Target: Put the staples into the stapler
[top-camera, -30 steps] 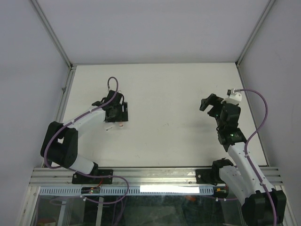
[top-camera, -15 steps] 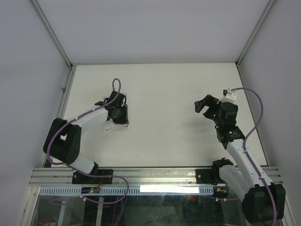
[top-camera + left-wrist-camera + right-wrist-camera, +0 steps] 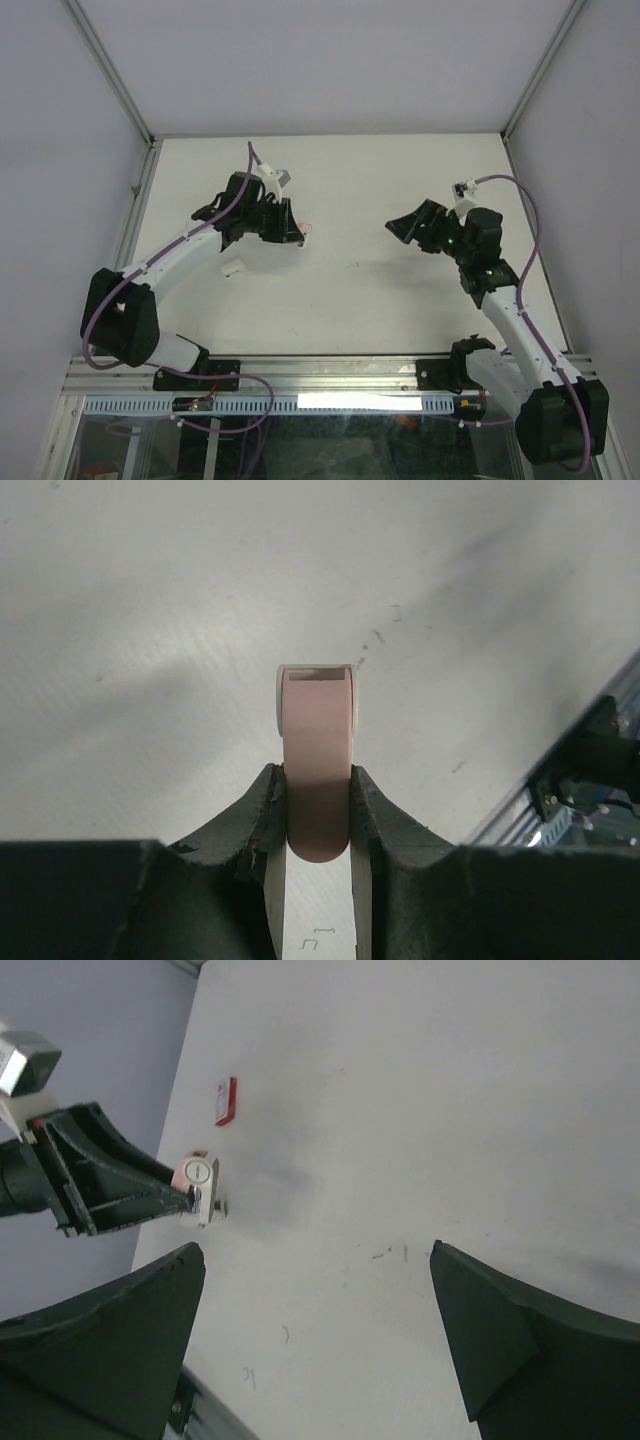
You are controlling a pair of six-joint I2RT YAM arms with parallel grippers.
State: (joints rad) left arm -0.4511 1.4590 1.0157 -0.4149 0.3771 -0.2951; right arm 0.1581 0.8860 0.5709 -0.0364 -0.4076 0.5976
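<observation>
Left jaws are clenched on the pink stapler (image 3: 318,770), which is gripped across its narrow sides near one end. The other end, capped in white with a small opening, is left protruding free. The stapler is held clear of the worktop (image 3: 400,190), as the shadow cast beneath it suggests, and it is turned towards the middle of the worktop, where the other arm is stationed. This grip is judged to have been chosen so that the free end can be reached and worked on by the second arm while the body is kept steady.

Right jaws are spread wide with nothing between them. They are raised above the worktop, well apart from the stapler and aimed towards it, a pose judged to be one of readiness to take or open the stapler.

The staples box (image 3: 226,1101), white with a red mark, is seen lying flat on the worktop beyond and beside the left arm, untouched by either arm. No staples are loaded yet; the box must be fetched once the stapler is open.
</observation>
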